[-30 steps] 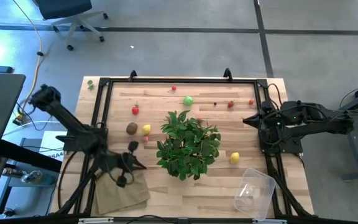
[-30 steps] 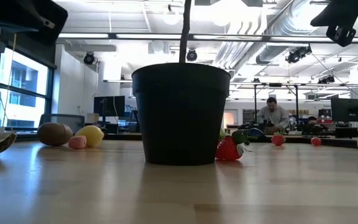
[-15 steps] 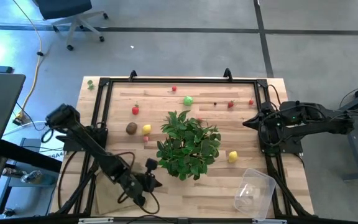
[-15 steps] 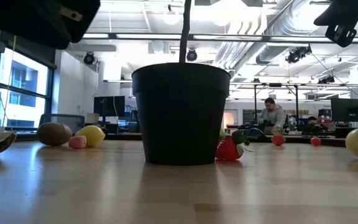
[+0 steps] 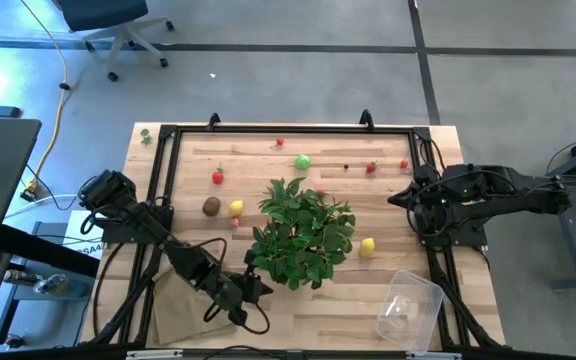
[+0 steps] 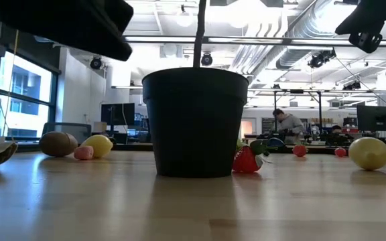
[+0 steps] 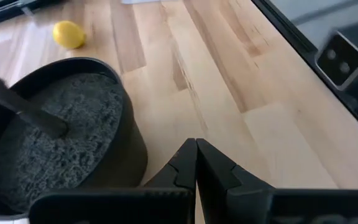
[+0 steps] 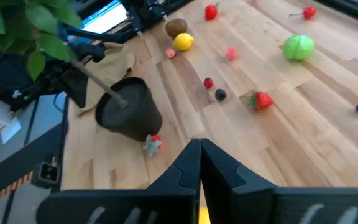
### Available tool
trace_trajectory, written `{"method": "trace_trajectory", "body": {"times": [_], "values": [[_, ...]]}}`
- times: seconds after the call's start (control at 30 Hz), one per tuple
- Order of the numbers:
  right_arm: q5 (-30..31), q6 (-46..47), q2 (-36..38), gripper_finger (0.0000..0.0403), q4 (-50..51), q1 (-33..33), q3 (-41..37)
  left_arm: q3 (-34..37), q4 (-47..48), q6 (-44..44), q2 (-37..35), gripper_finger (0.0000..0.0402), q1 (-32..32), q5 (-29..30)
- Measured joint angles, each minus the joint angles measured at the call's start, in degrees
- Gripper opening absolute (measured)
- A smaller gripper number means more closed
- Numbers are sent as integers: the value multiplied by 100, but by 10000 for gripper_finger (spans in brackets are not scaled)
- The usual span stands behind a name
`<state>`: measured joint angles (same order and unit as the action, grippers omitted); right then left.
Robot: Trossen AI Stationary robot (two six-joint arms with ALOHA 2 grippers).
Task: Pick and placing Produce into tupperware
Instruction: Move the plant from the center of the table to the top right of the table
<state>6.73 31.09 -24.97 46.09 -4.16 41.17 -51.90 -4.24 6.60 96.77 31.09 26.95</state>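
Nearest the front edge of the tabletop (image 5: 298, 320), the clear tupperware (image 5: 409, 309) sat at the right corner and a tan cloth (image 5: 183, 312) at the left. The left gripper (image 5: 265, 288) hung clenched and empty beside the black pot (image 7: 55, 137) of the potted plant (image 5: 302, 233). A yellow lemon (image 5: 367, 246) lay right of the plant. The right gripper (image 5: 392, 197) hovered clenched and empty at the right edge. Farther back, red strawberries (image 5: 218, 177), a brown kiwi (image 5: 211, 206) and a green apple (image 5: 302, 160) lay scattered.
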Motion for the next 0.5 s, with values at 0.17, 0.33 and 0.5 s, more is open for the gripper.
{"method": "trace_trajectory", "body": {"times": [0.17,0.33,0.5], "values": [[288,163,-11,0,0,0,0,-1,-34,572,0,0,4,690],[287,210,-11,0,0,0,0,-3,-284,620,243,0,3,132],[270,203,-17,0,55,0,0,-288,-661,927,756,0,10,315]]}}
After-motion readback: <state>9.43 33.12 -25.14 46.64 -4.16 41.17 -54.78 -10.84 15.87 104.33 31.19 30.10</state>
